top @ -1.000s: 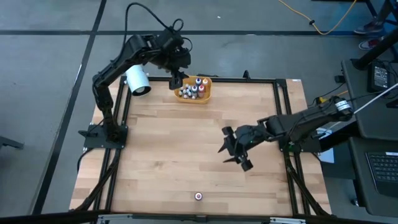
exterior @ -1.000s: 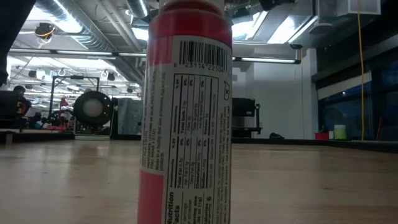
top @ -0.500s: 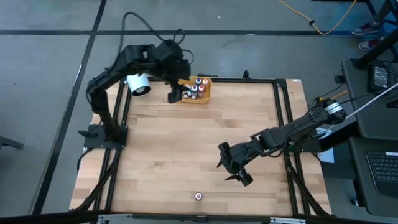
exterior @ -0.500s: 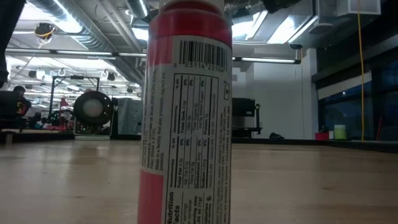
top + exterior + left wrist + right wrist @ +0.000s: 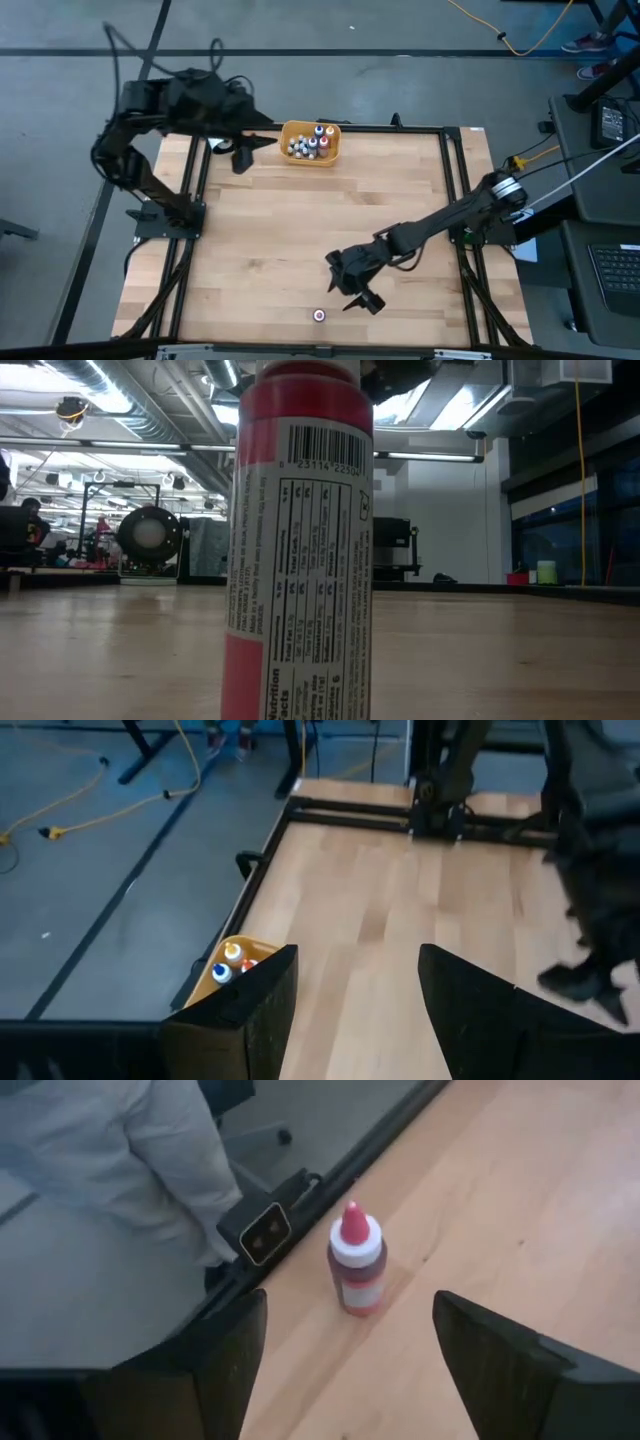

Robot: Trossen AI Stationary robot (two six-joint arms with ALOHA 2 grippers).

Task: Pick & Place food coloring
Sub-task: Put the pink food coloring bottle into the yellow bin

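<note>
The small red food coloring bottle (image 5: pixel 356 1270) with a white collar and a pointed red cap stands upright and alone on the pale wooden counter (image 5: pixel 300 220), close to the near edge. From above it is only a little dot (image 5: pixel 319 315). In the low view it fills the middle of the picture, with a white label (image 5: pixel 300 530) and a barcode on its side.

It looks small and light, made of smooth plastic. It is tall and thin, so I think a bump could tip it over and it would roll. A hard squeeze might dent it or push colour out of the tip. The best place to hold it is probably around the middle of the body, under the white collar, with one finger on each side.

The right gripper (image 5: pixel 352 288) is just beside the bottle, not touching it. Its two fingers are spread wide apart, with nothing between them.

Far away, at the back of the counter, sits a yellow-orange plastic bin (image 5: pixel 291 131) with many more tiny bottles (image 5: pixel 308 146) inside. The lone bottle most likely goes there.

The left gripper (image 5: pixel 240 158) hangs near the back left corner, beside the bin. Its fingers are apart and hold nothing.
</note>
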